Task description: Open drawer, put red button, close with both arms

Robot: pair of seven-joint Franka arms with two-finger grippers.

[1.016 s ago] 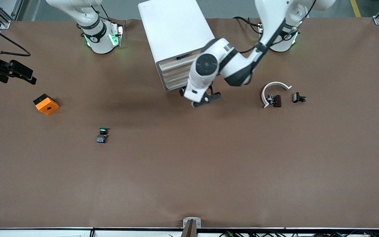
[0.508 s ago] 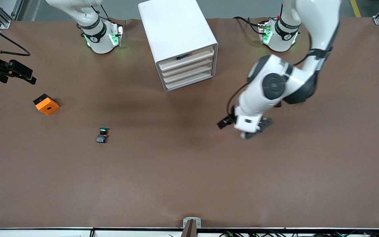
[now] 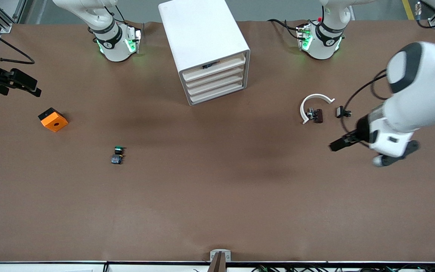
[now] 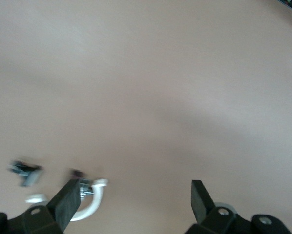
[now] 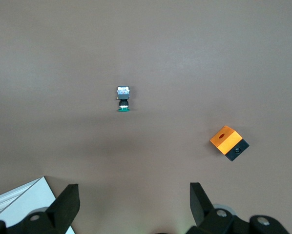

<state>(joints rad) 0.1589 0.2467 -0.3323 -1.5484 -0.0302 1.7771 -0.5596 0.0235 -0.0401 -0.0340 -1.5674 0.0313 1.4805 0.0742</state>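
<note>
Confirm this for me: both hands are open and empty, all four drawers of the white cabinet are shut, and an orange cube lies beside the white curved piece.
One thing is wrong: the orange cube lies at the right arm's end of the table, well apart from the white curved piece at the left arm's end, as the front view shows. The left hand and right hand are open and empty, and the white cabinet has its drawers shut.

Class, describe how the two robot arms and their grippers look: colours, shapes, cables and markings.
Both arms are glossy white, rounded, with black joint bands. The left arm carries a looping black cable. Green lights glow at the bases. The left gripper and right gripper have black, flat fingers.
</note>
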